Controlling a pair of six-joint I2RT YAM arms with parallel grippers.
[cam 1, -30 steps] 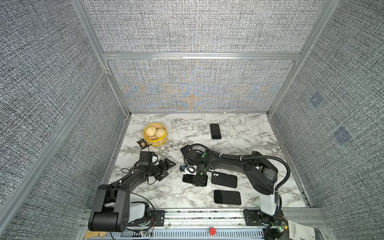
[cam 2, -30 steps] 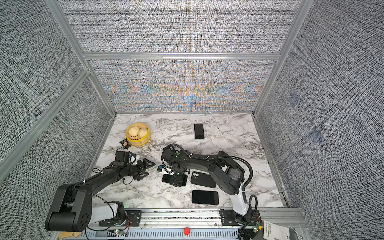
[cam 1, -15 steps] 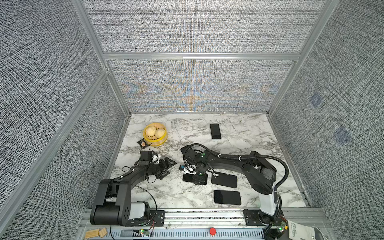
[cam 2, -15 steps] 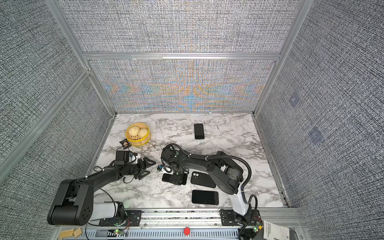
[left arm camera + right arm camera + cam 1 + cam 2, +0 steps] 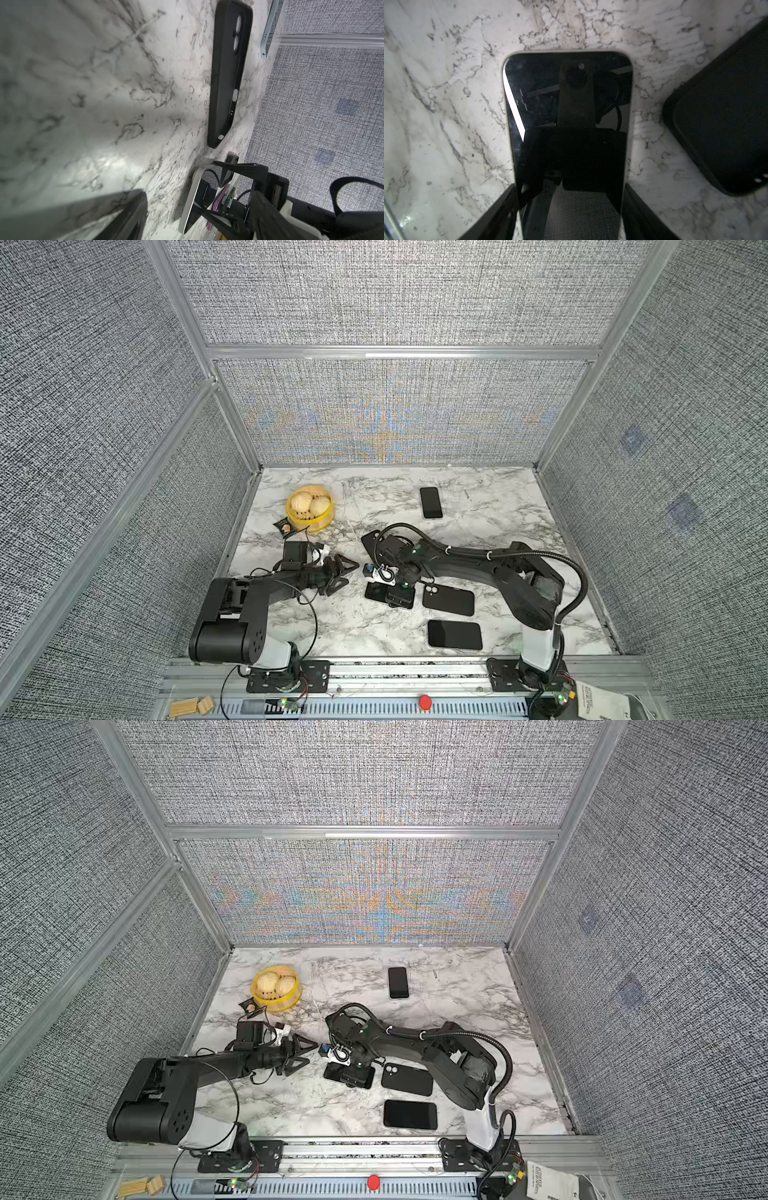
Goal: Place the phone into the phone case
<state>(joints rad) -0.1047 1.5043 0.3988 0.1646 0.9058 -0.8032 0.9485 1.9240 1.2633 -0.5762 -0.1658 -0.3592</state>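
Observation:
A silver-edged phone [image 5: 571, 104] lies screen up on the marble table at front centre, seen in both top views [image 5: 374, 593] [image 5: 334, 1072]. My right gripper [image 5: 571, 218] [image 5: 399, 597] reaches down over it, a finger against each long edge, shut on it. The black phone case [image 5: 451, 601] [image 5: 407, 1079] [image 5: 726, 124] lies open side up just right of the phone, camera holes showing, also in the left wrist view [image 5: 228, 72]. My left gripper [image 5: 345, 572] [image 5: 303, 1052] [image 5: 199, 193] hovers low just left of the phone, open and empty.
Another dark phone [image 5: 455, 634] lies near the front edge, and a third phone [image 5: 430, 502] sits at the back. A yellow bowl of buns [image 5: 310, 510] stands back left with a small dark packet [image 5: 283, 526] beside it. Grey walls close in the table.
The right gripper's jaws have drawn in against the phone's long edges. The left gripper's jaws have narrowed slightly. The left arm has visibly shifted.

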